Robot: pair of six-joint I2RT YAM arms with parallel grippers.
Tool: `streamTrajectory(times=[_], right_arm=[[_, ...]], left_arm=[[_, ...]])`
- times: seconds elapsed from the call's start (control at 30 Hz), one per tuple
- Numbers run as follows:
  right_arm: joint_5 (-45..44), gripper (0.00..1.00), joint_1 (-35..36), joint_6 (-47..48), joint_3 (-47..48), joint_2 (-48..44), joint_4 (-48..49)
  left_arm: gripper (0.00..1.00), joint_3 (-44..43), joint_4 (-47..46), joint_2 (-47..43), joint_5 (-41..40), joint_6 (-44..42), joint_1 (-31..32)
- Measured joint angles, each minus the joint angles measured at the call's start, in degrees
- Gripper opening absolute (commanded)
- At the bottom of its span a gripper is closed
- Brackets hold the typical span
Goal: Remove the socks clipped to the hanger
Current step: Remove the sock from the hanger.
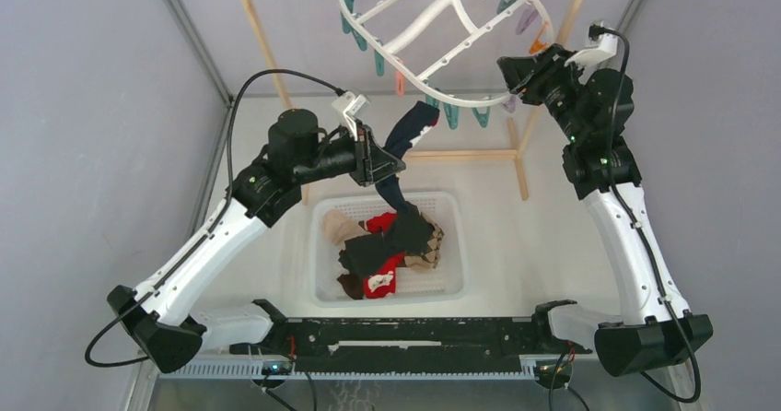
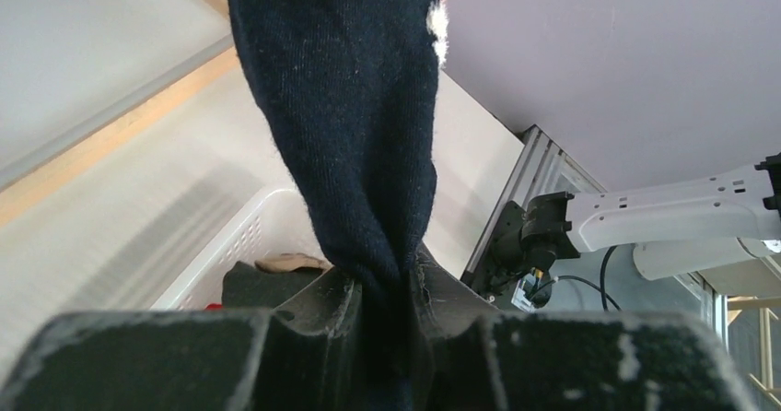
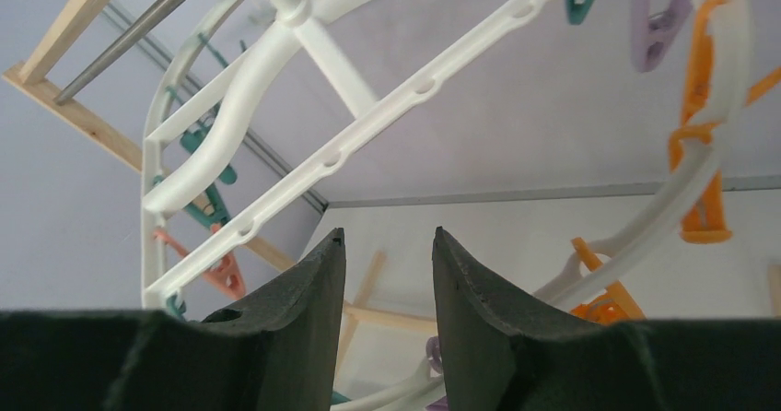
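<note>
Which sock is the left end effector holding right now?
The navy sock, pinched in the left end effector; the other socks lie piled in the white basket.

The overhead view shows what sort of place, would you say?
Probably a robot lab test cell staged for laundry: plain grey enclosure walls, a white clip hanger, and a basket of socks.

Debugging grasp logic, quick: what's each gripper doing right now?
Left gripper: closed on the navy sock.
Right gripper: open, holding nothing, next to the hanger.
</note>
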State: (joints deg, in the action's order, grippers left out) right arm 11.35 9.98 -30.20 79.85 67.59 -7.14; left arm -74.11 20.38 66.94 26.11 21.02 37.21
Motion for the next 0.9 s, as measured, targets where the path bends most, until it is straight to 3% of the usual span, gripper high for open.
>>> streamTrajectory(times=[0.5,0.9], right_arm=[[8.7,0.51,-13.5,-2.4,0.0,2.0,6.2],[15.2,0.53,-17.5,-6.4,-3.3,-2.4,9.4]], left_arm=[[0.21,-14.1,-0.1,12.5,-0.6,0.0,6.1],[0.19,-30.7,1.9,27.2,0.0,0.0,8.0]])
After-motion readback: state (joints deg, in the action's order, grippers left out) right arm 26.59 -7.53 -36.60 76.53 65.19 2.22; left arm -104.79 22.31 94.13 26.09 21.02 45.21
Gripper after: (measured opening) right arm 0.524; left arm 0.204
